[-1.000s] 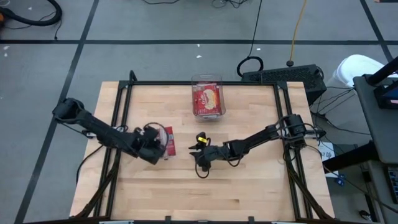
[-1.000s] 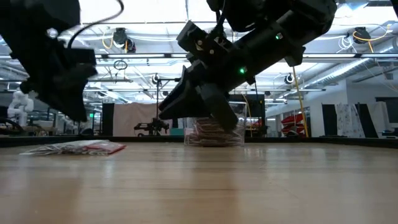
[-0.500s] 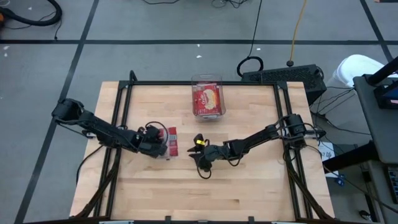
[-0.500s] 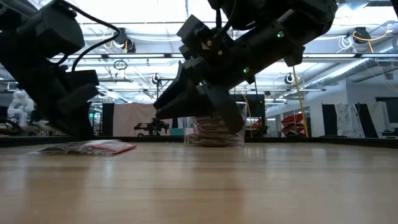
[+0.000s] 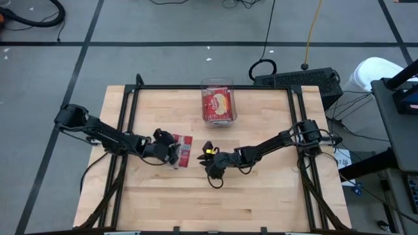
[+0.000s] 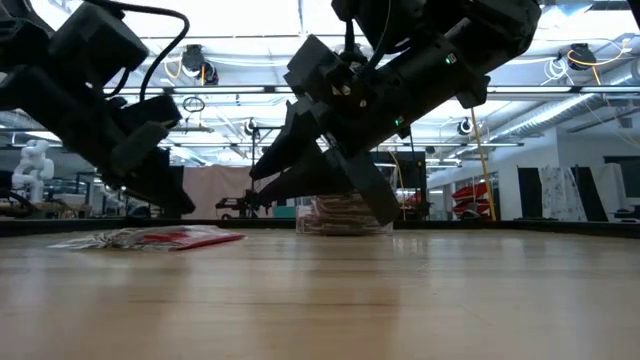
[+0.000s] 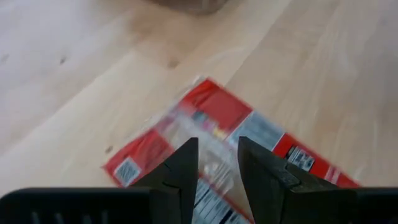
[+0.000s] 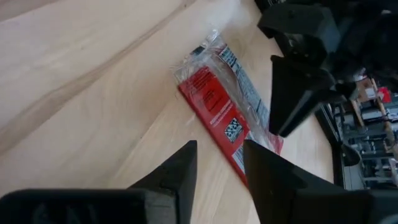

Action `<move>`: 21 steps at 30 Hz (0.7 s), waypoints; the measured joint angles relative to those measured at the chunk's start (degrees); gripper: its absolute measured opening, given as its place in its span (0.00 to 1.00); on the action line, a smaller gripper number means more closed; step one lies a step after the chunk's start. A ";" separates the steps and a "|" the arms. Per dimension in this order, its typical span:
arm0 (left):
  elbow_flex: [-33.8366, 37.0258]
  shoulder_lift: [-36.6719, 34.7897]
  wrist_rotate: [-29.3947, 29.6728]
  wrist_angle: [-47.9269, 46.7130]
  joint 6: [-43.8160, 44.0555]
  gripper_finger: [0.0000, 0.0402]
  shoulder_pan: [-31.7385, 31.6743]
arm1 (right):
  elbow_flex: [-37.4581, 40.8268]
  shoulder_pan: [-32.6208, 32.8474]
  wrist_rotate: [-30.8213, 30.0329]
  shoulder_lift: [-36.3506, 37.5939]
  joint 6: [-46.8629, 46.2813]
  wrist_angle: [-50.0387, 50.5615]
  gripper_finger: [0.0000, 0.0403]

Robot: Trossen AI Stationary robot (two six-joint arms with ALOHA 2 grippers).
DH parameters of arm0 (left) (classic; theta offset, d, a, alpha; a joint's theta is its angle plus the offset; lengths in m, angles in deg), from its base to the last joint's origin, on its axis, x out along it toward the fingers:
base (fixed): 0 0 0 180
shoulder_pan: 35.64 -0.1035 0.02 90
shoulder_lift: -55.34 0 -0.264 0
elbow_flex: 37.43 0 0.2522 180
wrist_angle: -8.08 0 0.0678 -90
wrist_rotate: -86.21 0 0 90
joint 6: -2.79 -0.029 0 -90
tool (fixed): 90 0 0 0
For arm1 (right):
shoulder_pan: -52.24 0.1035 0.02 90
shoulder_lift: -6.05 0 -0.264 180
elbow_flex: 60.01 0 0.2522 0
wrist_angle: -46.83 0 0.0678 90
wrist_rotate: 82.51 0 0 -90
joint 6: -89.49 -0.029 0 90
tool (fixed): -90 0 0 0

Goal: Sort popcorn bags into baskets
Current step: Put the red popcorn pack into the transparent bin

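While the left gripper [image 5: 175, 151] is nudging the packet [image 5: 183, 149], it's sliding toward centre
You're keeping both jaws slightly spread, pinching nothing; right gripper [image 5: 208, 155] is waiting beside it, basket [image 5: 217, 103] beyond

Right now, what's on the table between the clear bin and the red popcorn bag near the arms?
Nothing: in the high view only bare wood separates the clear bin from the red popcorn bag.
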State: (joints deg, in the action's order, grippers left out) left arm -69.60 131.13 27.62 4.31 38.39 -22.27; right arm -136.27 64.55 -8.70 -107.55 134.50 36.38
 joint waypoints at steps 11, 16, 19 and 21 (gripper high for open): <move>-13.22 -0.92 -2.17 -26.75 3.55 0.29 -0.44 | 0.02 -0.24 1.01 0.00 -3.60 -1.01 0.43; -16.37 -0.63 -5.47 -39.43 -2.78 0.29 -2.10 | 0.04 -0.34 1.44 0.00 -1.34 -1.00 0.40; -14.56 -0.31 -5.90 -39.02 -6.63 0.29 -3.48 | 0.04 -1.27 2.54 0.00 1.25 -1.23 0.38; -13.16 0.59 -6.44 -38.07 -7.91 0.29 -4.14 | 0.04 -2.08 4.39 0.00 2.34 -1.20 0.36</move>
State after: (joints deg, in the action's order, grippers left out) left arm -82.76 131.72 21.18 -33.76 30.48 -26.40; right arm -136.22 62.47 -4.30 -107.55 136.83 35.18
